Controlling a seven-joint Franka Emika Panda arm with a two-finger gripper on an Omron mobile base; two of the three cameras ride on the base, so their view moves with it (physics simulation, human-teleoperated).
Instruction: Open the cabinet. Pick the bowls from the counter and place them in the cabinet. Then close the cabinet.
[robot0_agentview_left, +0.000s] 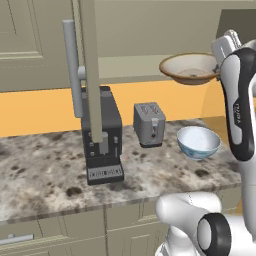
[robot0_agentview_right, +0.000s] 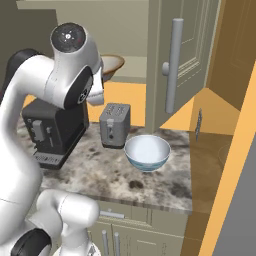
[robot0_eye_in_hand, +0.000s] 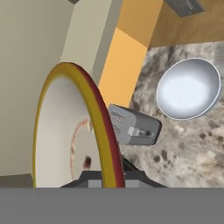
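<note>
Hand (robot0_eye_in_hand: 107, 181) grips tan bowl (robot0_agentview_left: 189, 68) rim | white bowl (robot0_agentview_left: 198, 141) on counter (robot0_agentview_left: 45, 170) | arm lettering unreadable

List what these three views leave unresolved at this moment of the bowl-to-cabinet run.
- Gripper fingertips: the tan bowl's rim covers them in the hand view; the arm hides the gripper in the right base view.
- Cabinet shelf: whether the tan bowl rests on it or hangs above it cannot be told.
- Coffee machine: the open door's edge crosses it in the left base view.
- White and pale-blue bowl: its base is hidden.
</note>
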